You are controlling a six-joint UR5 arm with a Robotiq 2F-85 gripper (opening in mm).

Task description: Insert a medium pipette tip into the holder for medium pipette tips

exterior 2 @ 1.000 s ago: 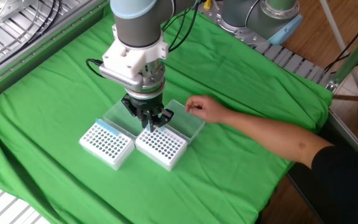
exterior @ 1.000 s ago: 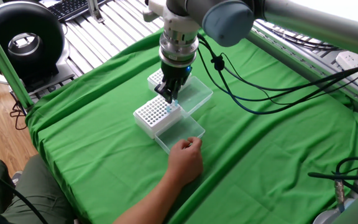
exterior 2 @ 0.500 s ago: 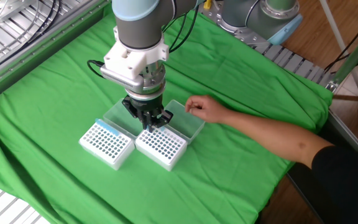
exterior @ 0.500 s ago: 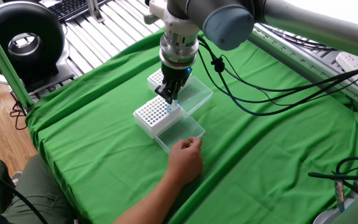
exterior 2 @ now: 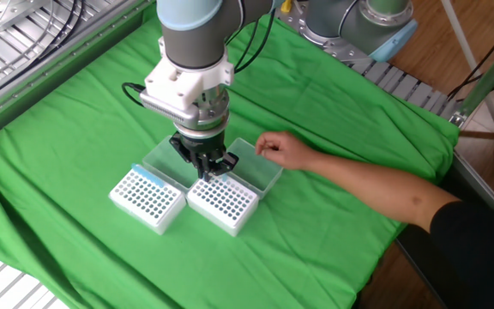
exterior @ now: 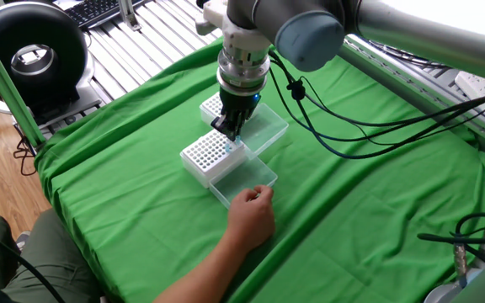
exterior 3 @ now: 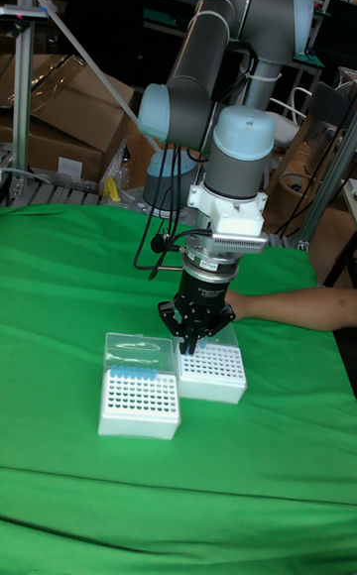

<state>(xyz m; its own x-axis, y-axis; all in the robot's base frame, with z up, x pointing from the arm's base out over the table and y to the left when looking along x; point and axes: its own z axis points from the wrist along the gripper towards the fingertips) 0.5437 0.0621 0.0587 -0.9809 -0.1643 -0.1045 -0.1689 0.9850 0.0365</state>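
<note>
Two white racks with grids of holes stand side by side on the green cloth. The holder for medium pipette tips [exterior: 202, 156] [exterior 2: 223, 206] [exterior 3: 216, 369] is the one under my gripper, its clear lid [exterior: 242, 178] [exterior 2: 262, 174] folded open. My gripper [exterior: 228, 135] [exterior 2: 206, 174] [exterior 3: 190, 342] points straight down over the holder's back rows. Its fingers are close together on a pale blue pipette tip [exterior: 228, 146]. The tip's lower end is at the holes; I cannot tell how deep it sits.
The look-alike rack [exterior 2: 147, 199] [exterior 3: 139, 404] [exterior: 210, 104] beside it carries a row of blue tips along one edge. A person's hand [exterior: 251, 215] [exterior 2: 281, 150] [exterior 3: 297, 305] rests at the open lid. Cables hang from the arm.
The gripper has moved down very slightly toward the holder. The person's hand and both racks have stayed where they were.
</note>
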